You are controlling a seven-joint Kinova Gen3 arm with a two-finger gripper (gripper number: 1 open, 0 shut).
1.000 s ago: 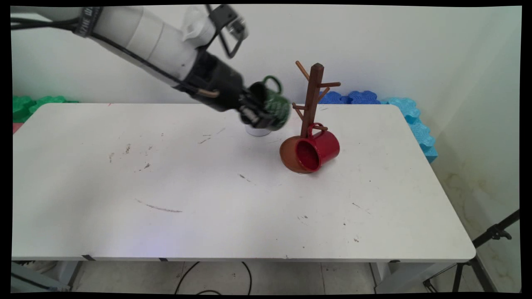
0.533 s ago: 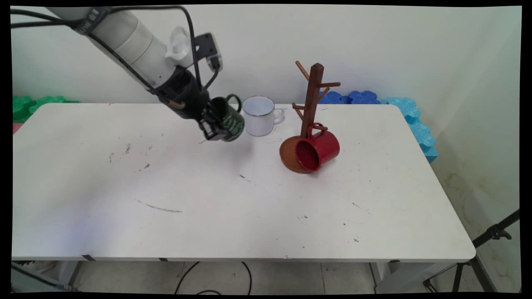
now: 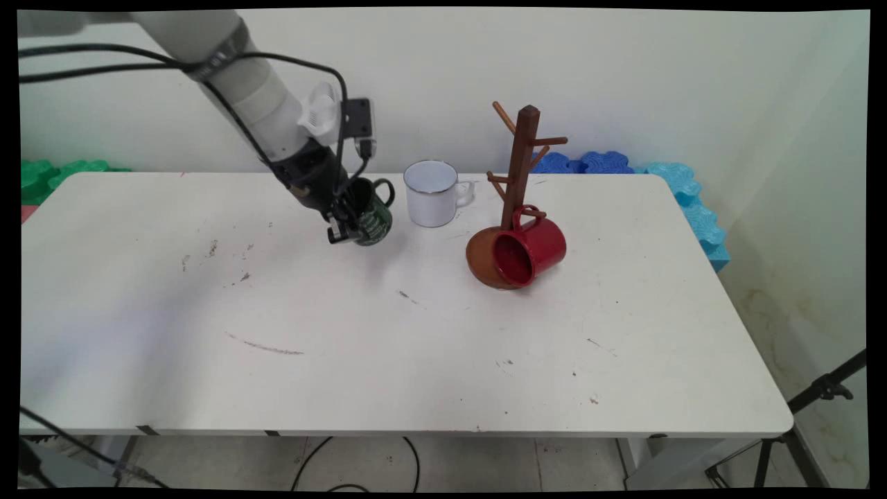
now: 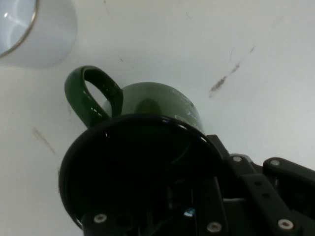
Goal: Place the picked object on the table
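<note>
Three mugs here: one green mug (image 3: 373, 220), one white enamel mug (image 3: 432, 193), one red mug (image 3: 529, 250). The gripper (image 3: 344, 220) has its jaws clamped over the green mug's rim, with the mug tilted, mouth toward the arm, handle toward the white mug just beside it, nothing visible inside. The red one hangs sideways on the single wooden mug tree (image 3: 520, 170), further out across the worktop (image 3: 416, 346).

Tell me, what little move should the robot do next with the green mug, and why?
Probably lower the green mug a little further. The gripper is shut on its rim, tilted, close above the table, beside the white mug.
</note>
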